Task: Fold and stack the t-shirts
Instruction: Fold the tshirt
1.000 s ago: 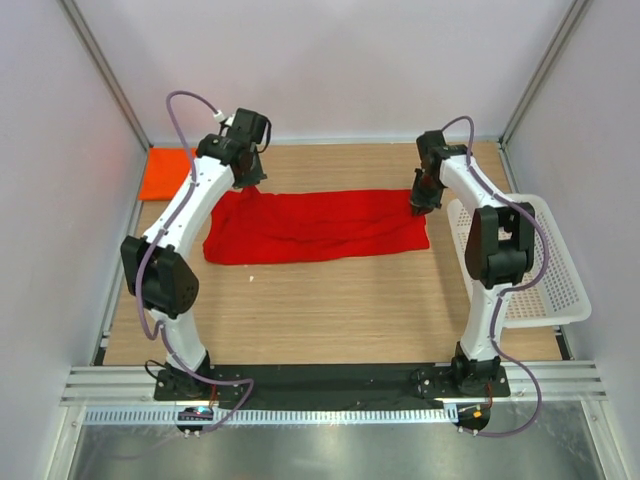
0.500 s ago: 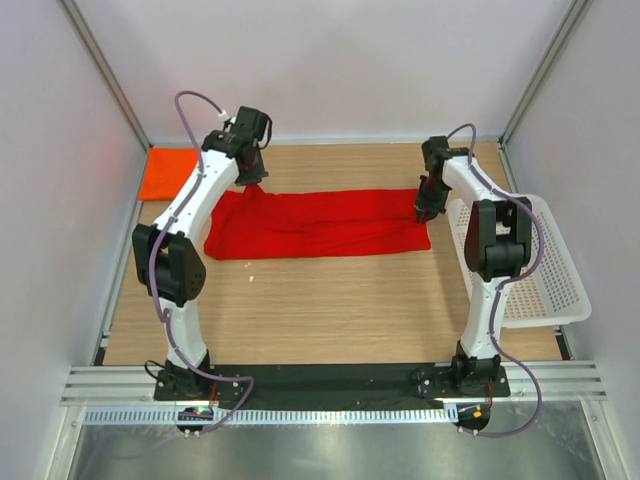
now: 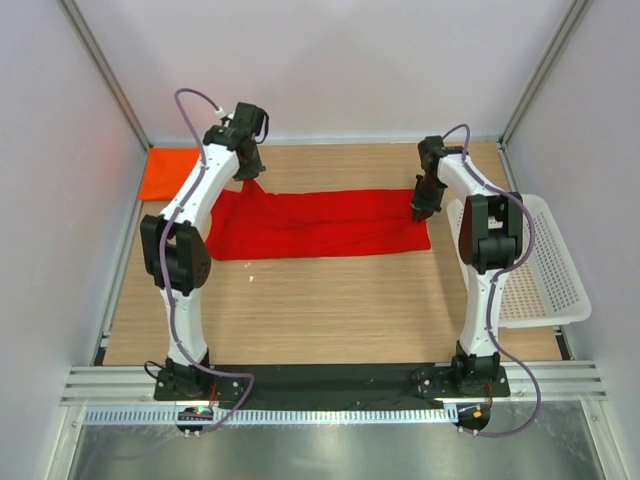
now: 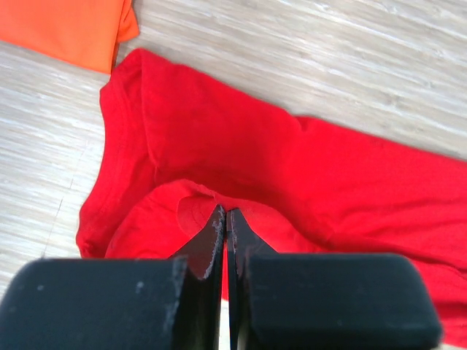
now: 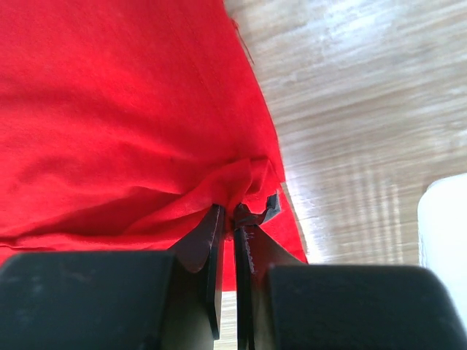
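Observation:
The red t-shirt (image 3: 320, 224) lies as a long band across the middle of the table. My left gripper (image 3: 247, 177) is shut on a fold near its left end, and the cloth rises to a small peak at the jaws. In the left wrist view the left gripper (image 4: 226, 213) pinches a raised fold of the red t-shirt (image 4: 314, 168). My right gripper (image 3: 421, 207) is shut on the shirt's far right edge. In the right wrist view the right gripper (image 5: 228, 211) bunches the red t-shirt (image 5: 109, 109) between its jaws. The orange t-shirt (image 3: 166, 172) lies folded flat at the far left corner, and its edge (image 4: 66, 29) shows in the left wrist view.
A white mesh basket (image 3: 560, 290) sits at the table's right edge, just right of my right arm; its rim (image 5: 445, 233) shows in the right wrist view. Grey walls and metal posts close in the back and sides. Bare wood lies in front of the shirt.
My left gripper has shifted a little toward the back wall, drawing the shirt's raised fold with it. The right gripper has barely moved.

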`<state>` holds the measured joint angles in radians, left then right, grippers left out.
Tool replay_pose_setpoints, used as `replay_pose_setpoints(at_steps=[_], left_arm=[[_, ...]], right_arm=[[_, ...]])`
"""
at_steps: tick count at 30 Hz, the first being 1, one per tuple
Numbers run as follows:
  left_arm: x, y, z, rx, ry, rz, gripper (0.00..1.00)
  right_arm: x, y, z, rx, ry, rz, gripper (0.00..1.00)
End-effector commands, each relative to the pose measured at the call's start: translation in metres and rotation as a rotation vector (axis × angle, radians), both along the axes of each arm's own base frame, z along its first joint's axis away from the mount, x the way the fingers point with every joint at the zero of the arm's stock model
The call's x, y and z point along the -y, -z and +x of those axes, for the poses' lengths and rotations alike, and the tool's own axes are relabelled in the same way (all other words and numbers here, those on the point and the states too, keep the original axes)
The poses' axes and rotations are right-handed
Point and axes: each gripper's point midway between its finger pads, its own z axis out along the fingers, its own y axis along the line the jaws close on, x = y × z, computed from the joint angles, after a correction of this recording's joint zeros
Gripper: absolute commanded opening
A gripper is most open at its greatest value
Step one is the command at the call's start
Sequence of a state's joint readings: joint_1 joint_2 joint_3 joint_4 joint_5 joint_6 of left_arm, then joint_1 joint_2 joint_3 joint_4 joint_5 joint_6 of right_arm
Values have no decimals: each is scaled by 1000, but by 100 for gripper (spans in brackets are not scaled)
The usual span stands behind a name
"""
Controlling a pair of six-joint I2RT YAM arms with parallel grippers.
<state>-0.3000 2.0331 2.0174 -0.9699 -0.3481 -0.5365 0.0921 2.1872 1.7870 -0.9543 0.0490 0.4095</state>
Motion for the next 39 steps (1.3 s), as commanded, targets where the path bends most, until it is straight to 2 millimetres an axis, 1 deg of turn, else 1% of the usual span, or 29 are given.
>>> replay_pose_setpoints(at_steps=[1,5,6,7,9,10,11,12,14,16,19,26,28,29,32,35,39], left_arm=[[-4,-13,15,47,-5,12,0],[-2,-6,17,35,3,14,0],[-1,-6,20,41,8,7,0],[0,-3,22,37,19,10,0],[0,-2,27,33,16,16,0],[-1,-1,25,26,16,18,0],[0,-4,30,33,18,21,0],[-1,-5,30,30,14,25,0],[-4,-9,34,41,8,40,0],[-5,-12,35,50,5,41,0],[-6,-16,37,65,5,34,0],[6,-10,40,60,31,-17,0],[7,-7,41,58,36,-20,0],[7,-9,43,66,37,-22,0],[9,-11,47,82,45,-29,0],[14,-8,50,78,61,-45,0],[13,-1,52,68,49,-36,0]], right_arm=[[-1,-17,15,47,1,9,10],[-1,-17,17,39,-5,4,18],[-1,-15,17,33,-5,5,19],[-1,-16,18,36,-5,5,20],[0,-19,22,46,-9,-5,22],[1,-20,23,51,-8,-9,22],[1,-21,25,54,-10,-11,21],[2,-19,25,46,-10,-13,20],[1,-23,28,51,-6,-9,19],[0,-21,29,47,-3,-2,17],[-2,-16,28,36,2,9,17],[1,-10,25,14,5,-6,17],[1,-9,24,9,9,-9,18],[1,-9,24,9,9,-11,18],[2,-8,25,12,16,-12,17],[2,-8,28,17,19,-11,18],[3,-7,30,16,16,-15,18]])
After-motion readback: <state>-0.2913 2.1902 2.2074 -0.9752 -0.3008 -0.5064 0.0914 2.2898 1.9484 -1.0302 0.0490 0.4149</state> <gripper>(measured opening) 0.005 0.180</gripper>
